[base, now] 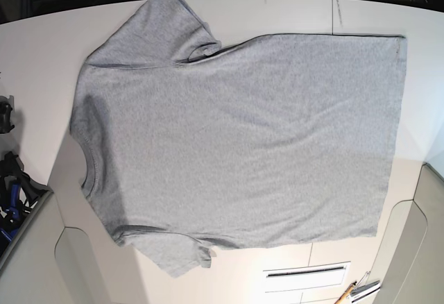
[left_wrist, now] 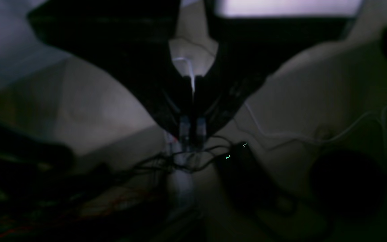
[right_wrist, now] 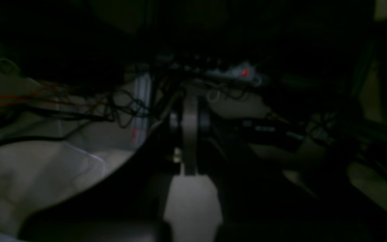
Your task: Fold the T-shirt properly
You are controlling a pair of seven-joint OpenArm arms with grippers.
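White tabletop [base: 291, 12], filling nearly the whole base view. On it the T-shirt [base: 243, 144], light grey, spread flat with the plain side up, covering most of the surface. Long axis running from the left edge of the tabletop to the right edge: collar [base: 89, 162] toward the left edge, straight hem [base: 392, 137] toward the right edge. One short sleeve [base: 156, 30] pointing to the far left corner, the other sleeve [base: 177, 252] pointing to the near edge, with its tip a little crumpled. Only soft wrinkles across the body of the cloth.

No arm over the T-shirt in the base view. Both wrist views very dark and blurred, looking down past the fingers at a pale floor and not at the cloth.

Left gripper [left_wrist: 192, 101]: two dark fingers coming together in a narrow V, tips pressed one against the other, nothing seen between them. Right gripper [right_wrist: 190, 134]: only a dark shape with a thin pale strip in the middle; closed, holding nothing.

Below the left gripper a tangle of black cables [left_wrist: 153, 164]. More thin cables [right_wrist: 113, 107] in the right wrist view, and a small red light [right_wrist: 245, 72] behind them.
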